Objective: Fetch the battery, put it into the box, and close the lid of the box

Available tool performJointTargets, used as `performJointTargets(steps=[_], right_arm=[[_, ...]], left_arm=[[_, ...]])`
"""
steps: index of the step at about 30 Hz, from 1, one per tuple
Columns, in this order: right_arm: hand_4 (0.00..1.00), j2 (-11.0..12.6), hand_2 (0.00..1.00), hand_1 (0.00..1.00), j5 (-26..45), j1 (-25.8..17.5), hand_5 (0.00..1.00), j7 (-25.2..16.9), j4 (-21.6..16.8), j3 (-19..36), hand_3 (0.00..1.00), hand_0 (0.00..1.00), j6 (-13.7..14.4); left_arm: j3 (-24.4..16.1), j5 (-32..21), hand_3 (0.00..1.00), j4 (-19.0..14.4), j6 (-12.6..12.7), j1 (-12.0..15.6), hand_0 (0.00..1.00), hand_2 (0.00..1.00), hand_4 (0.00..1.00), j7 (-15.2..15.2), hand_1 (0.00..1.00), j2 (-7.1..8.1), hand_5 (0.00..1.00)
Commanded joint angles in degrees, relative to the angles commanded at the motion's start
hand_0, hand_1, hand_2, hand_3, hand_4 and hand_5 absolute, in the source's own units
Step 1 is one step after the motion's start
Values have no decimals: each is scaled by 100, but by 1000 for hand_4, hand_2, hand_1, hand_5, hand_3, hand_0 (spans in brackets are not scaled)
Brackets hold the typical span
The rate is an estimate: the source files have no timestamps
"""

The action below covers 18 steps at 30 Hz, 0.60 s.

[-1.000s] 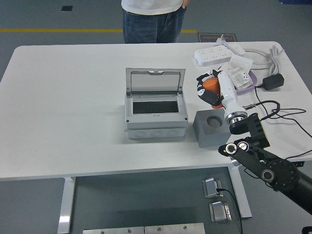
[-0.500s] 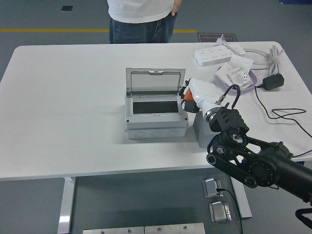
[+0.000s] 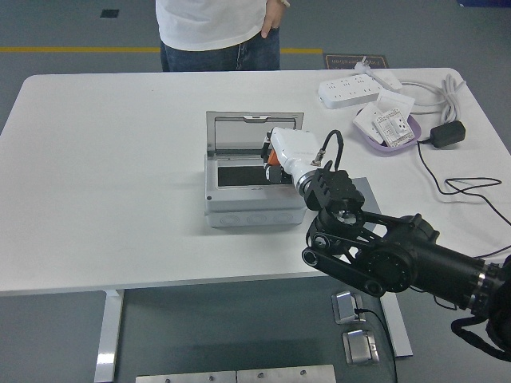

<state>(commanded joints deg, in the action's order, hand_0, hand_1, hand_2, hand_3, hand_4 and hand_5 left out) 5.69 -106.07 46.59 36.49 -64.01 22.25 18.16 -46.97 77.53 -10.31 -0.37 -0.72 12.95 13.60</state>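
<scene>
A: Now the right robot hand [image 3: 278,156] sits over the open cavity of the grey plastic junction box [image 3: 255,185]. A second ago it was off to the right, above the grey foam holder block [image 3: 366,191].

B: Grip state?

A: Fingers mostly hidden under the white wrist shell. A sliver of the orange cylindrical battery [image 3: 272,158] shows at the hand's left edge, so I judge the hand closed around it. Battery not released, as far as I can tell.

B: Box condition?

A: The clear hinged lid [image 3: 239,131] stands upright at the back, dark interior exposed. Holder block now partly hidden behind the black arm.

B: Meaning for the task?

A: Fetch looks done; carry is ending. Placement comes next, then the lid. Left arm not visible.

B: Anything else?

A: A person [image 3: 217,32] stands at the white desk [image 3: 104,159] far side, hands away from the work. White power strip [image 3: 357,88] sits far right, well apart.
</scene>
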Motion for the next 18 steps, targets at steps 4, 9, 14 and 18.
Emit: performJointTargets(steps=[4, 9, 14, 18], right_arm=[[2, -141, 239, 231, 125, 193, 2, -18, 167, -197, 245, 127, -35], [2, -287, 240, 231, 273, 359, 2, -86, 367, -382, 245, 126, 15], [2, -425, 239, 230, 367, 516, 2, -131, 488, -547, 247, 127, 66], [2, -531, 239, 230, 407, 617, 2, -173, 548, -649, 246, 127, 131]], left_arm=[[-9, 22, 601, 0, -2, -4, 634, 632, 610, 5, 708, 15, 487], [-5, 37, 602, 0, -3, -30, 633, 632, 609, 5, 708, 31, 486], [-20, 72, 602, 0, -11, -46, 633, 632, 609, 14, 708, 44, 484], [-12, 75, 602, 0, -15, -63, 634, 632, 609, 15, 708, 53, 483]])
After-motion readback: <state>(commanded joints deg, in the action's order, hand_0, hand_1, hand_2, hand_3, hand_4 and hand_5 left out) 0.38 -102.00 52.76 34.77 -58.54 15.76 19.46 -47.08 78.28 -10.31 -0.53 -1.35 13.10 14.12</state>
